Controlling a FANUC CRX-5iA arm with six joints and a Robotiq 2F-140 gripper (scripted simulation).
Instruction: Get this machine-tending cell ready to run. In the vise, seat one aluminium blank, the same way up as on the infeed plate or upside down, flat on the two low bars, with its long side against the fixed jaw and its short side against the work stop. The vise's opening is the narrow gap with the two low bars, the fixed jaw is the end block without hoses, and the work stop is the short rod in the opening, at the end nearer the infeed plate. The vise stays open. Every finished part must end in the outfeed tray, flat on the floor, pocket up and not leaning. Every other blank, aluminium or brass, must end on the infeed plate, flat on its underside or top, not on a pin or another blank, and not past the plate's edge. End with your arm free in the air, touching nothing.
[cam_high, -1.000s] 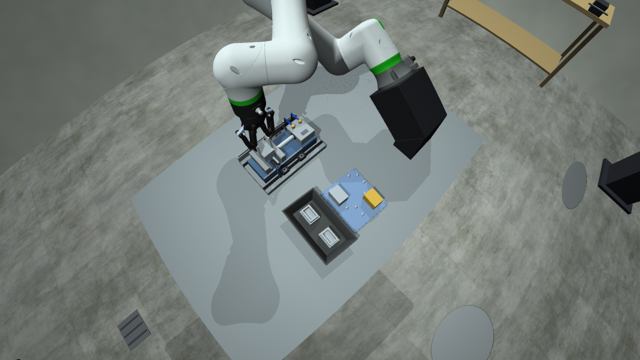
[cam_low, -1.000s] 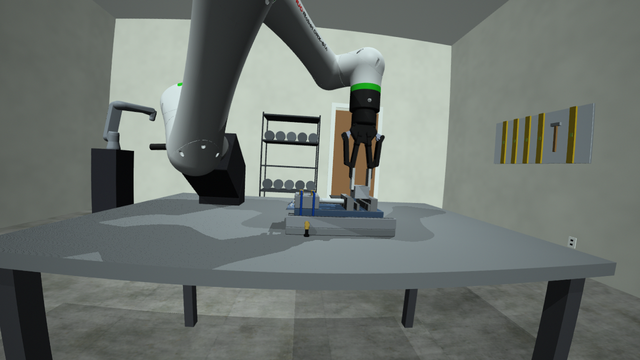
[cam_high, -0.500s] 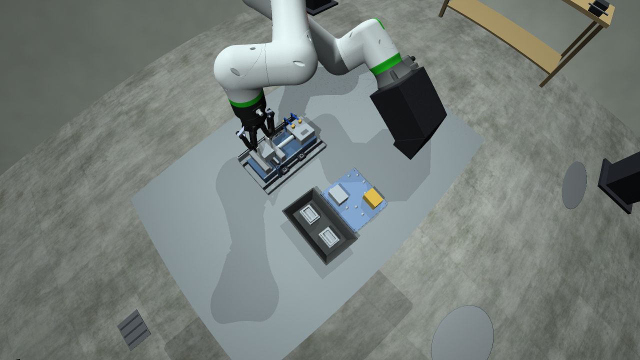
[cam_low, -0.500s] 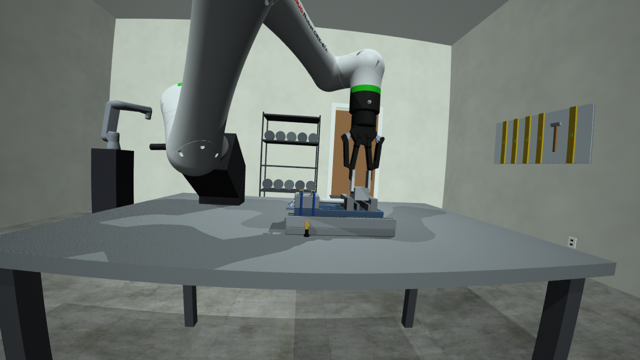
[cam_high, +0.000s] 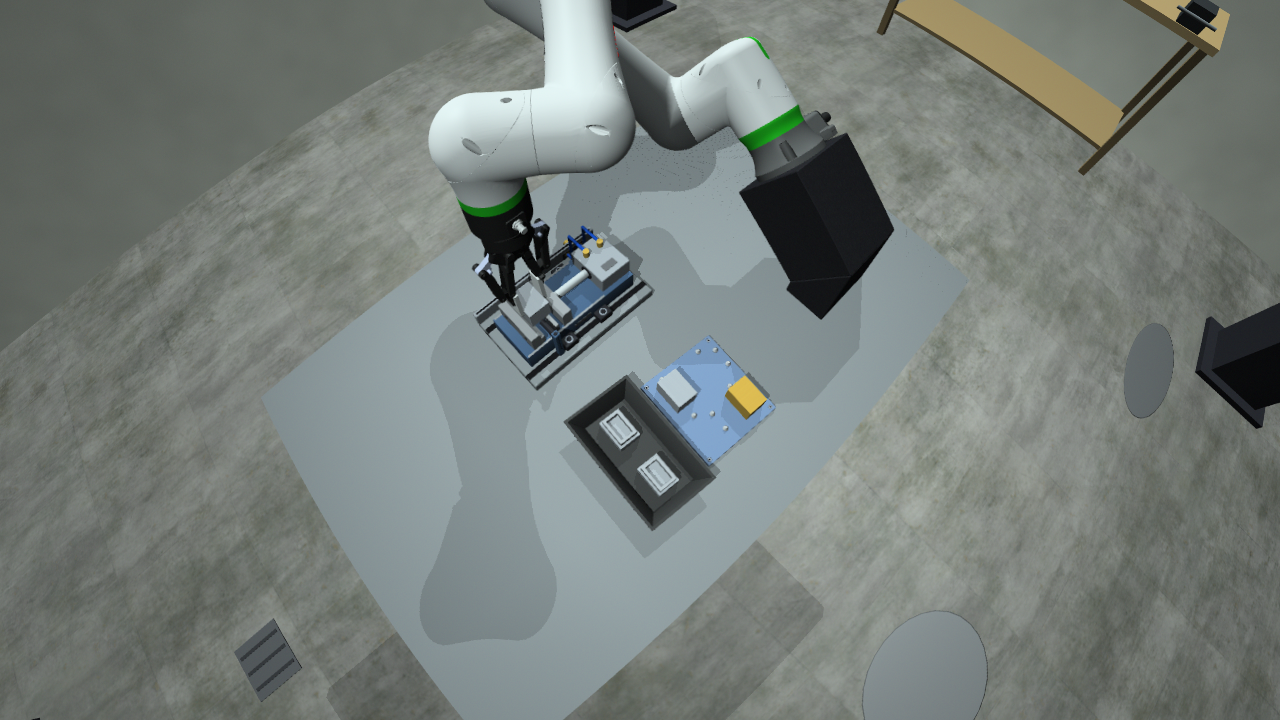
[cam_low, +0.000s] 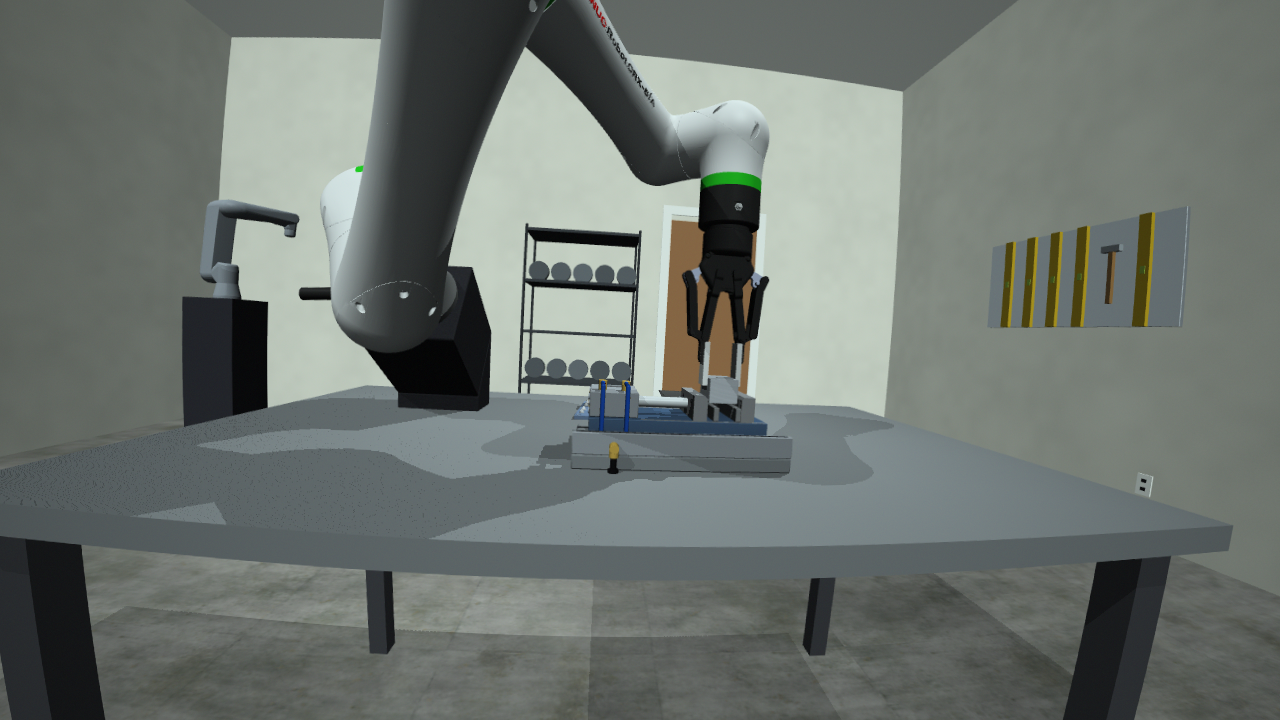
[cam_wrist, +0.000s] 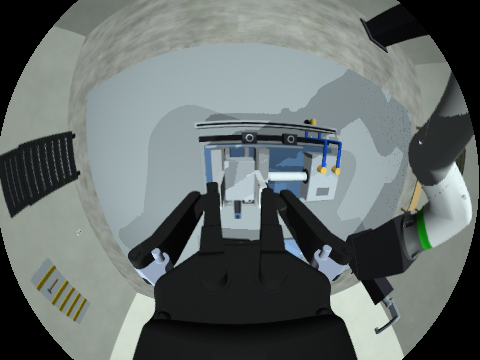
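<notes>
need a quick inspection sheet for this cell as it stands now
surface: grey table, large shadows across it
job's things: vise; grey blank in its opening; two finished parts in dark tray; grey blank and brass blank on blue plate
clutter: nothing seen
tool: tool shut on the blank at the vise
cables: blue hoses on vise end block
surroundings: shelf rack, door, wall tool board
</notes>
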